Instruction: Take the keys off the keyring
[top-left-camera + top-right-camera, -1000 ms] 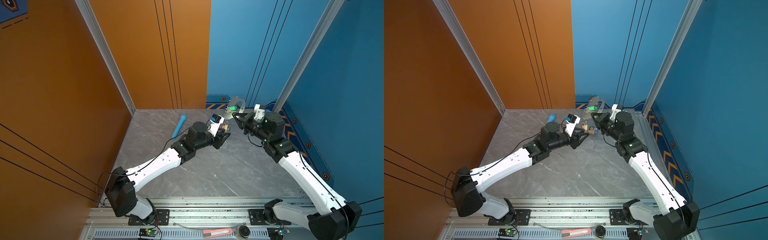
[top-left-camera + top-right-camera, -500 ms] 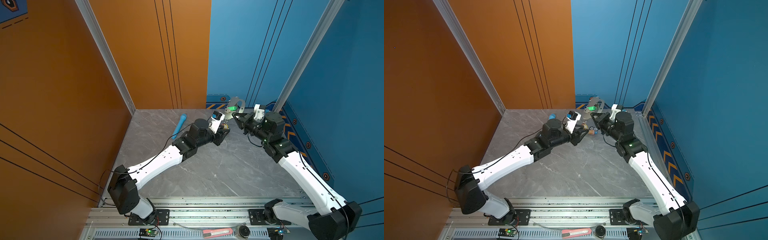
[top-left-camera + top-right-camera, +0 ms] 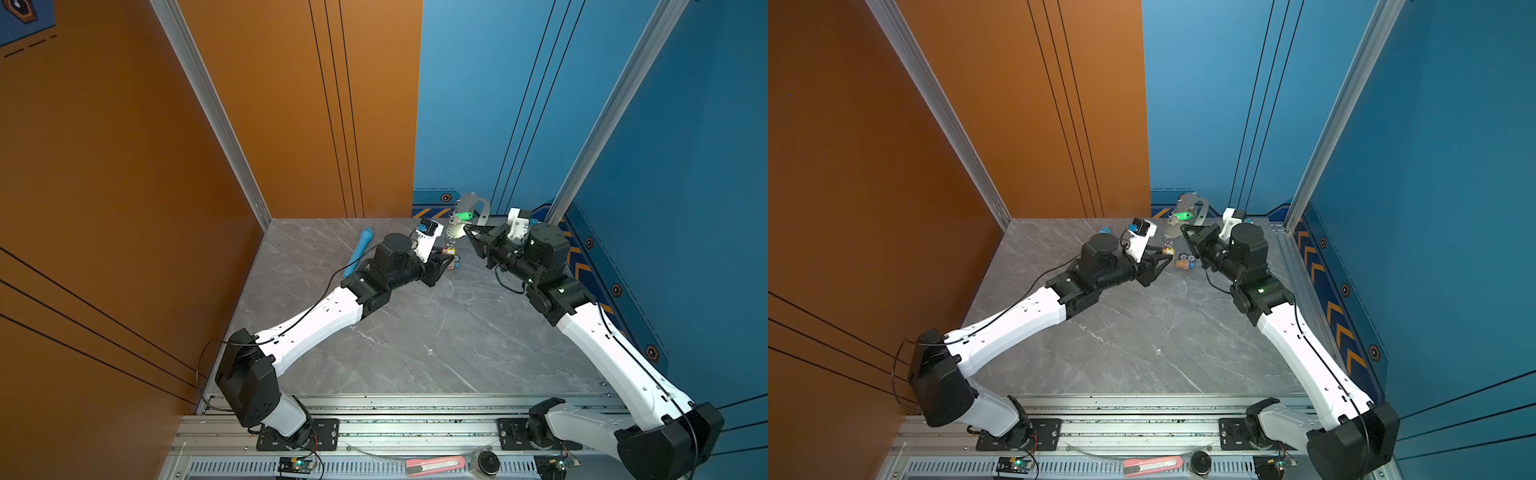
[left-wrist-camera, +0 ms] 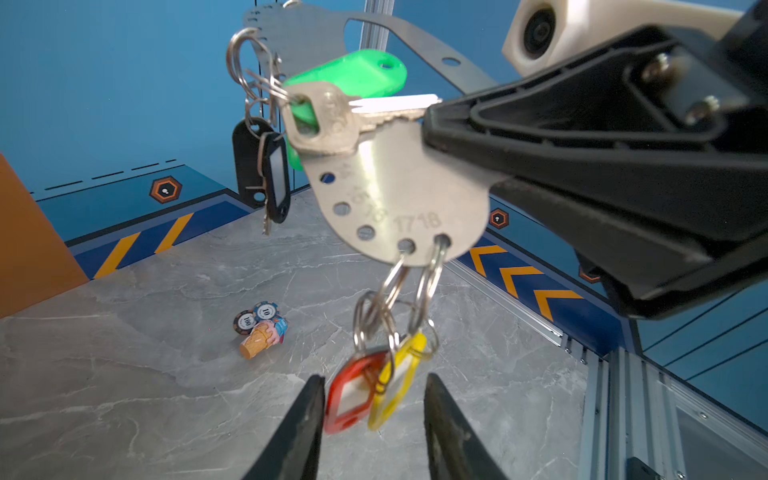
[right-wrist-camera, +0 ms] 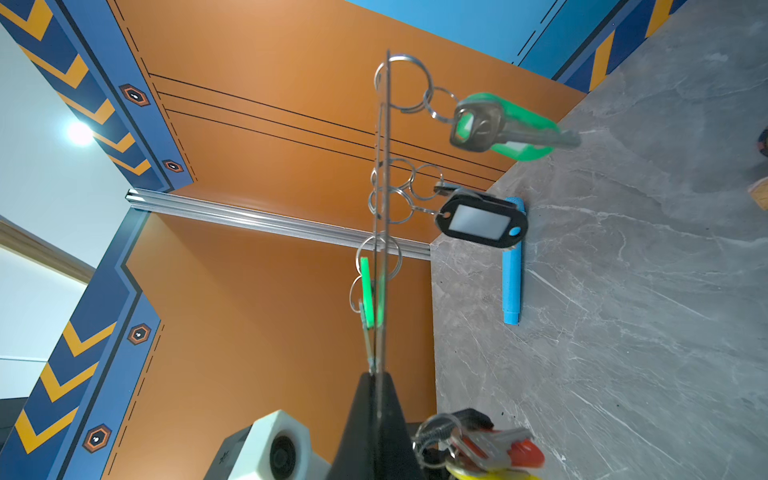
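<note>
Two of the keys, on the red tag and the yellow tag, hang from split rings at the lower end of the keyring. We hold it in the air above the table, right gripper clamped on its edge. Our left gripper stands part-open, fingers either side of those tags, not visibly pressing them. Closing here could catch both tags at once, and a pull might drag the thin plate from the right jaws. Only the left wrist view shows the tags between the fingers. The right wrist view alone shows the plate edge-on, a green tag flat against it.
</note>
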Robot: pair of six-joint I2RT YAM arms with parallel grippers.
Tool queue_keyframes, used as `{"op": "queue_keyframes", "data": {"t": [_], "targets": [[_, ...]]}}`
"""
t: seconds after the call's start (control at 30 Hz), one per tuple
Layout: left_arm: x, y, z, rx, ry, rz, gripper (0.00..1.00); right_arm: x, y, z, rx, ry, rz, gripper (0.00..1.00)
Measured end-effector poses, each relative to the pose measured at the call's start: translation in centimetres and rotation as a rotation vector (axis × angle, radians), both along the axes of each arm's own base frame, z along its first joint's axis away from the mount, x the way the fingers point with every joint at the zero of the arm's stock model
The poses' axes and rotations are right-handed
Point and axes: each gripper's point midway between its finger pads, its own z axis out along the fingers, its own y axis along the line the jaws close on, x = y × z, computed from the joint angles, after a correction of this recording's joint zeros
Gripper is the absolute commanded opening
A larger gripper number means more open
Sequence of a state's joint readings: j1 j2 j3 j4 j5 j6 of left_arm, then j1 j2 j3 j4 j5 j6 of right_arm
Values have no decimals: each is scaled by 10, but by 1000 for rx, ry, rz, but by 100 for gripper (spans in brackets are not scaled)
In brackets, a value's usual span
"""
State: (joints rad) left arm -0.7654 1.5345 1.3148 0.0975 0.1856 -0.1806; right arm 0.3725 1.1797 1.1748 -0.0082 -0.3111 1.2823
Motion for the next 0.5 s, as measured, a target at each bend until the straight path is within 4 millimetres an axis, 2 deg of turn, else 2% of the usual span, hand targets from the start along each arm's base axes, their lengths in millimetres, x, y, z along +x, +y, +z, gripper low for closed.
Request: {"op": "queue_keyframes", "data": {"t": [0.13,0.33,0.5], "targets": [[-3,-10,5,-25,7,-49,34,0,1,1,1,-2,2,0],[-6,-15,4,-31,18,-78,34,0,1,2,4,-8,2,0],[-6,-15,3,-25,19,-83,46,0,1,2,4,-8,2,0]]}}
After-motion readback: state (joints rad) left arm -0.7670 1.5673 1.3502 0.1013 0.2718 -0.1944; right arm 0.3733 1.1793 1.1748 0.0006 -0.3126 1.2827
